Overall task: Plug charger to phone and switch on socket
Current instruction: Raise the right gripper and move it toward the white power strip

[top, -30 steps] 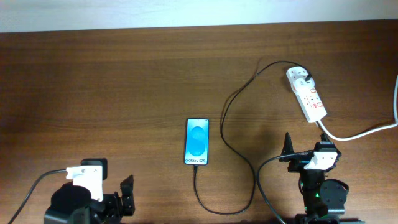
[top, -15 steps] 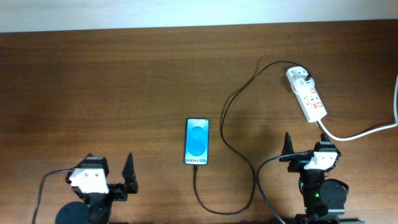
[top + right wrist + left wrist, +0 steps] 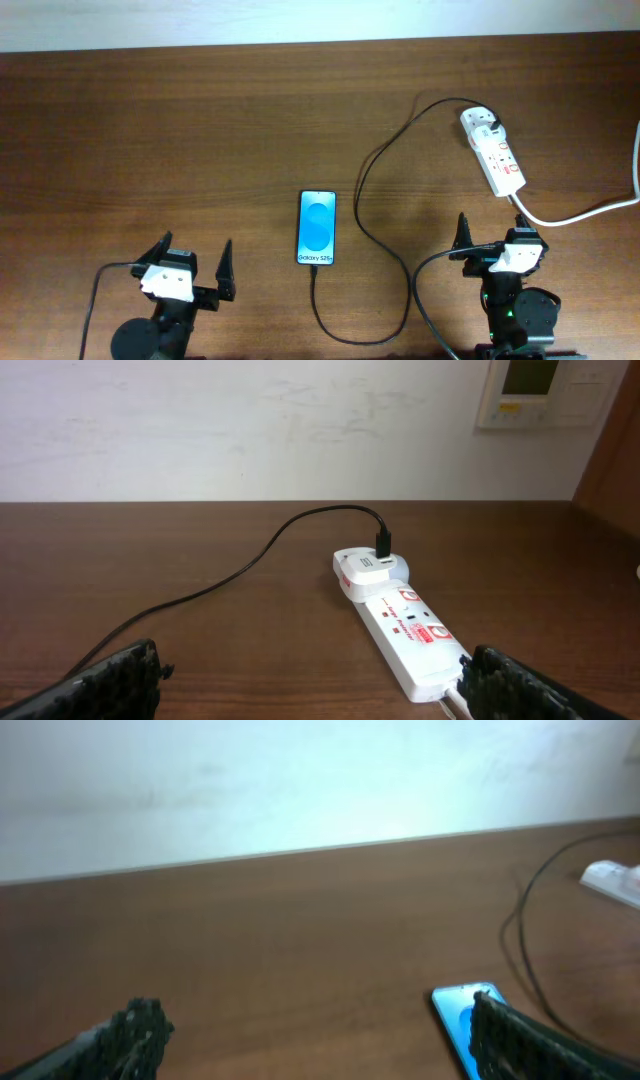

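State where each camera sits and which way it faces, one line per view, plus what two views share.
Overhead: above the table, looking straight down on phone, charger, socket; left arm and right arm at the bottom edge.
Left wrist: low on the left arm, facing the far wall; phone lower right; own jaws at bottom corners.
Right wrist: low on the right arm, facing the socket; own jaws at bottom corners.
Shared: both wrist views show socket and charger.

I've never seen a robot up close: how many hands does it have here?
2. In the overhead view the left hand is lower left of the phone; the right hand is lower right, below the socket. Both are open, holding nothing.
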### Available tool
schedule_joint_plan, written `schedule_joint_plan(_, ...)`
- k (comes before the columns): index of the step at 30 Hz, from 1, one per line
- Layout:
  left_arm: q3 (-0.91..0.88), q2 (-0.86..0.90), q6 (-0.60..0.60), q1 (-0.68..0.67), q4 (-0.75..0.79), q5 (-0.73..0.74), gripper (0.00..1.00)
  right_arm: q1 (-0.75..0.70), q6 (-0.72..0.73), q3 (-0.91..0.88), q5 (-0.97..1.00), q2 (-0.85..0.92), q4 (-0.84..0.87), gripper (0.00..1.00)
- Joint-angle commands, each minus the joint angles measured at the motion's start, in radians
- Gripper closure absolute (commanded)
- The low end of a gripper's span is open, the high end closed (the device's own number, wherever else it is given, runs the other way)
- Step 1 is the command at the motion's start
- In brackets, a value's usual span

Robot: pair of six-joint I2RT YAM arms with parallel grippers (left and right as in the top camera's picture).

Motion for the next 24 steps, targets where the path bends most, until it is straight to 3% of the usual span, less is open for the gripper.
schedule_joint_plan(1,-0.003,-0.011,0.016,0.006,0.038,0.082,0.01,-0.008,-0.007,-0.007,0.015,-0.011,-0.005,0.02)
schedule_joint_plan(8,-0.003,-0.011,0.016,0.006,-0.1,0.134,0.01,-0.008,-0.007,-0.007,0.015,-0.011,-0.005,0.02)
schedule_joint_plan(13,-0.005,-0.011,0.016,0.006,-0.06,0.003,0.01,-0.008,-0.008,-0.007,0.031,-0.011,0.029,0.02)
schedule_joint_plan(14,-0.021,-0.011,0.016,0.006,-0.06,-0.018,0.01,-0.006,0.014,-0.007,0.0,-0.011,0.074,0.02)
schedule_joint_plan(18,-0.089,-0.011,0.015,0.006,-0.058,0.035,0.01,-0.006,0.398,-0.006,-0.104,-0.011,0.293,0.02)
schedule_joint_plan(20,-0.093,-0.011,0.015,0.006,-0.055,0.051,0.01,-0.006,0.413,0.004,-0.191,-0.01,0.407,0.02)
schedule_joint_plan(24,-0.093,-0.011,0.015,0.006,-0.051,0.051,0.01,-0.006,0.384,0.111,-0.23,0.051,0.397,0.02)
